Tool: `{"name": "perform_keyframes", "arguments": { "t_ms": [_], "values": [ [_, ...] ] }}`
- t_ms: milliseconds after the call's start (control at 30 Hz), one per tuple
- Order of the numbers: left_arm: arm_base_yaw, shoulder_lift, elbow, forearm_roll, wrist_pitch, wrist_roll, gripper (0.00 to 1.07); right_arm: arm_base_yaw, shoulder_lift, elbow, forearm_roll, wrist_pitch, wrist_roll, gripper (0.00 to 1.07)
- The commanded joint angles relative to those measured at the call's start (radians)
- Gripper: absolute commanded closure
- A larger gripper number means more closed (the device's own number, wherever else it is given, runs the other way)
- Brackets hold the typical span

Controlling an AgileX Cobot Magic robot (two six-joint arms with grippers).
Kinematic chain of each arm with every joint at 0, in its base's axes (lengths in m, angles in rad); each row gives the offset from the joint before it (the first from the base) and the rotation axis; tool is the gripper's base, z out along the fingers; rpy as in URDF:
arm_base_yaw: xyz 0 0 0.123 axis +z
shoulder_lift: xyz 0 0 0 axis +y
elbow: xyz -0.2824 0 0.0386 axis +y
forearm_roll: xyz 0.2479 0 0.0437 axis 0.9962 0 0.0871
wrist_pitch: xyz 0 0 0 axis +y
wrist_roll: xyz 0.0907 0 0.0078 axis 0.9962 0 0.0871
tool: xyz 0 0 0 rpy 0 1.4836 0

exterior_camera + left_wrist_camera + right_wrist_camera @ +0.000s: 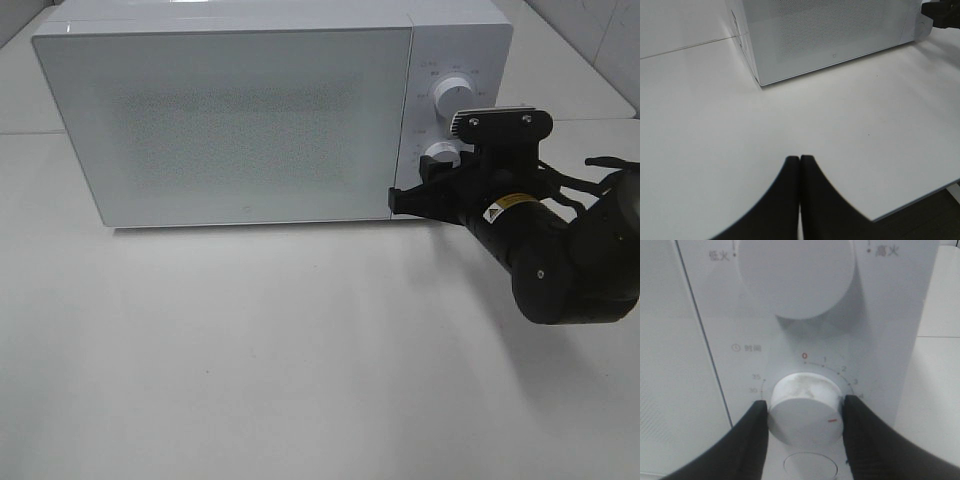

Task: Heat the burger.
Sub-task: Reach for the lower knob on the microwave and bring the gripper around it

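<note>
While the microwave (pixel 250 110) stands shut, right end effector (pixel 805 402) grips its timer knob (pixel 807 417) at 3 o'clock; left end effector (pixel 800 167) closed, empty; heating likely pending.

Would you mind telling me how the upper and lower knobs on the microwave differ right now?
The upper knob stands free; the lower knob sits between the right gripper's fingers, which touch both its sides. The upper knob's face is plain, while the lower knob's carries a red mark. Numbers ring the lower knob; the upper knob has labels in Chinese characters. Both are round, white, and on the microwave's control panel.
</note>
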Motion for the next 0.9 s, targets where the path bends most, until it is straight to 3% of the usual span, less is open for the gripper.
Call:
{"name": "perform_keyframes", "arguments": {
  "t_ms": [33,333,633,667,700,767,900],
  "values": [
    [0.004,-0.018,0.002,-0.006,-0.009,-0.004,1.07,0.004,-0.004,-0.008,-0.008,-0.014,-0.001,1.07],
    [0.004,-0.018,0.002,-0.006,-0.009,-0.004,1.07,0.004,-0.004,-0.008,-0.006,-0.024,0.219,1.07],
    [0.004,-0.018,0.002,-0.006,-0.009,-0.004,1.07,0.004,-0.004,-0.007,-0.006,-0.100,0.842,1.07],
    [0.004,-0.018,0.002,-0.006,-0.009,-0.004,1.07,0.004,-0.004,-0.007,-0.006,-0.127,1.020,1.07],
    [0.004,-0.018,0.002,-0.006,-0.009,-0.004,1.07,0.004,-0.004,-0.007,-0.006,-0.127,1.020,1.07],
    [0.004,-0.018,0.002,-0.006,-0.009,-0.004,1.07,0.004,-0.004,-0.007,-0.006,-0.166,1.253,1.07],
    [0.004,-0.018,0.002,-0.006,-0.009,-0.004,1.07,0.002,-0.004,-0.007,-0.004,-0.195,1.448,1.07]
  ]
}}
